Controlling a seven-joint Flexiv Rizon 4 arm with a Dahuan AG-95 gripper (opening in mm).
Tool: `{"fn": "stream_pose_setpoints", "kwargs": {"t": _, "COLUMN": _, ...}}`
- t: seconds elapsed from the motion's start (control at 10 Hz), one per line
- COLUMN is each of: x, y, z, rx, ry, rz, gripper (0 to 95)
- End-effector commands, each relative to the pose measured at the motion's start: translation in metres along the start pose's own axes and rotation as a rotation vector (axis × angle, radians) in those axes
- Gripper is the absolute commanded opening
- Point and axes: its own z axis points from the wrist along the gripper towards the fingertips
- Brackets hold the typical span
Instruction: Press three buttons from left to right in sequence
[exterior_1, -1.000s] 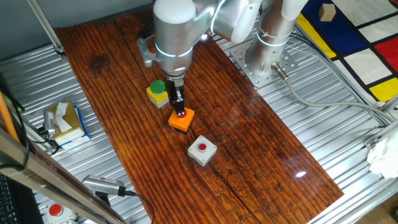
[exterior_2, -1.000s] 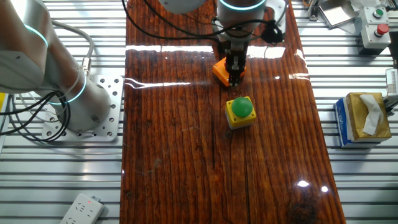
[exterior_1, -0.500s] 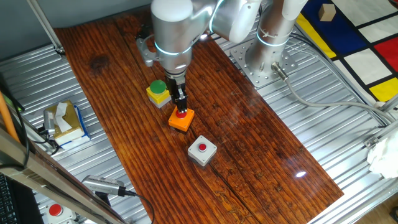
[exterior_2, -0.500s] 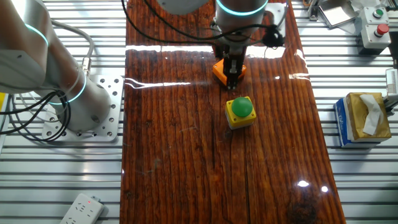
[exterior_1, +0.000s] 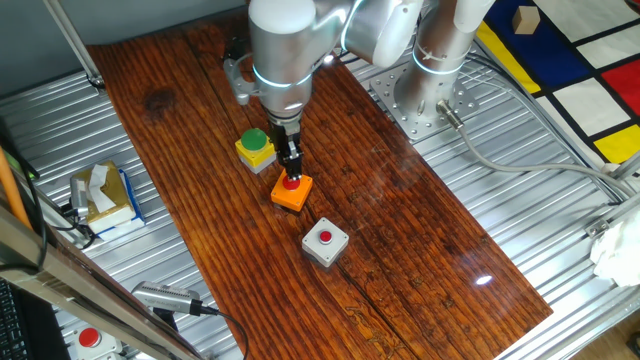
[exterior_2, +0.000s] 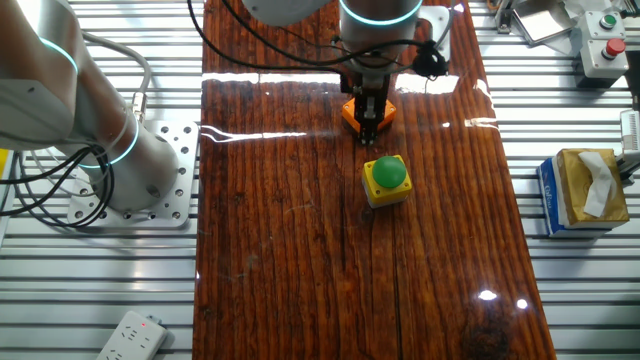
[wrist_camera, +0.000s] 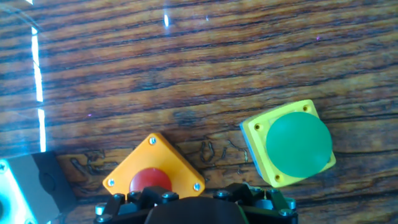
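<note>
fingers (exterior_1: 291, 176) over orange button (exterior_1: 292, 190).

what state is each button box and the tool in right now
yellow square box with green cap: upright on the wooden board, nothing touching it
orange square box with red cap: upright, tool directly over its cap; contact cannot be told
grey square box with red cap: upright, untouched, clear of the arm
tool: pointing straight down over the orange box; open or shut cannot be told
</note>
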Motion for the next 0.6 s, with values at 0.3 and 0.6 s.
{"fn": "stream_pose_setpoints", "kwargs": {"t": 0.3, "x": 0.0005, "y": -0.0015, "z": -0.0020, "rx": -0.005, "ry": -0.010, "rz": 0.000, "gripper": 76.0}}
{"fn": "stream_pose_setpoints", "kwargs": {"t": 0.6, "x": -0.0014, "y": -0.0025, "z": -0.0030, "rx": -0.008, "ry": -0.008, "rz": 0.000, "gripper": 76.0}}
